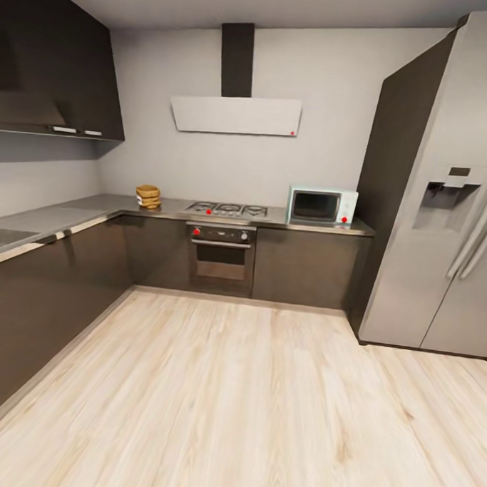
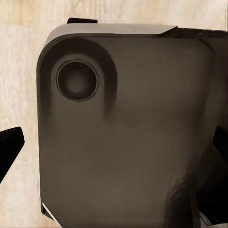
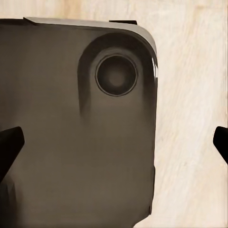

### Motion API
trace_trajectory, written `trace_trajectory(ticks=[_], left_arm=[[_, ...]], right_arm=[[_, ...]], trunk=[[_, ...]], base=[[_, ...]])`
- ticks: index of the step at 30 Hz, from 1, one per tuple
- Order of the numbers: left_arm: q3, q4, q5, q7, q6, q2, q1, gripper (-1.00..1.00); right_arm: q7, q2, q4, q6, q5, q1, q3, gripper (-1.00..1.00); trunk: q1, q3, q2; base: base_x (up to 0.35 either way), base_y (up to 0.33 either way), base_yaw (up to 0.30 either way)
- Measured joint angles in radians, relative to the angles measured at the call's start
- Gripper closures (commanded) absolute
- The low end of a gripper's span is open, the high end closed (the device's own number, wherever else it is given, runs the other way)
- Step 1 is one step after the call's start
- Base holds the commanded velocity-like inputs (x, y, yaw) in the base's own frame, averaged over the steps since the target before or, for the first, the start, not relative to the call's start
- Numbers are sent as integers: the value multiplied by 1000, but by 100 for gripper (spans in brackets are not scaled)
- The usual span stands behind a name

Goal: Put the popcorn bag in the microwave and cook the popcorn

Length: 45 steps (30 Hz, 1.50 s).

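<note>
Standing well back on the pale wood-plank floor, the robot faced the far run of the long grey metallic desk. The small mustard-tan cloth-like popcorn bag sat on that desk near the corner, to the left of the steel gas hob. The boxy pale mint-blue microwave with a dark glass door stood at the desk's other end, its door closed, just beside the tall silver fridge.

Each wrist view looked down past the robot's dark rounded base to the floor. The left tool and right tool showed only black fingertips at the frame edges, set wide apart with nothing between them.

Both tools were well apart from the bag, so a drive came first. Likely risks: the base striking the dark lower cabinets of the L-shaped desk's left arm, or stopping too far out, forcing a stretched reach that tipped the soft bag.
</note>
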<state>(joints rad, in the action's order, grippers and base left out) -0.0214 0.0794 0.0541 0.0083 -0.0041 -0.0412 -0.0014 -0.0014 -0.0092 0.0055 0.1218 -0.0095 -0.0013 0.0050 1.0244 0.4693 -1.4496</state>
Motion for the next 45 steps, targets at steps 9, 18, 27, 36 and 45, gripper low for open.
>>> trace_trajectory(ticks=[9,18,27,36,45], left_arm=[[0,0,1,0,1,0,0,-100],[0,0,1,1,1,0,0,-100],[0,0,1,1,1,0,0,-100],[1,0,2,0,1,1,0,-100],[1,0,2,0,1,2,0,-100]], right_arm=[[0,-1,0,0,4,0,0,-100],[0,-2,0,2,8,0,2,-100],[0,-2,0,2,8,0,2,-100],[0,-1,0,1,8,0,2,-100],[0,-1,1,1,8,0,2,-100]], trunk=[[0,0,0],[0,0,0],[0,0,0],[0,0,0],[0,0,0]], base=[[299,-182,0],[299,-165,0],[299,-164,0],[307,-117,0],[320,-4,0]])
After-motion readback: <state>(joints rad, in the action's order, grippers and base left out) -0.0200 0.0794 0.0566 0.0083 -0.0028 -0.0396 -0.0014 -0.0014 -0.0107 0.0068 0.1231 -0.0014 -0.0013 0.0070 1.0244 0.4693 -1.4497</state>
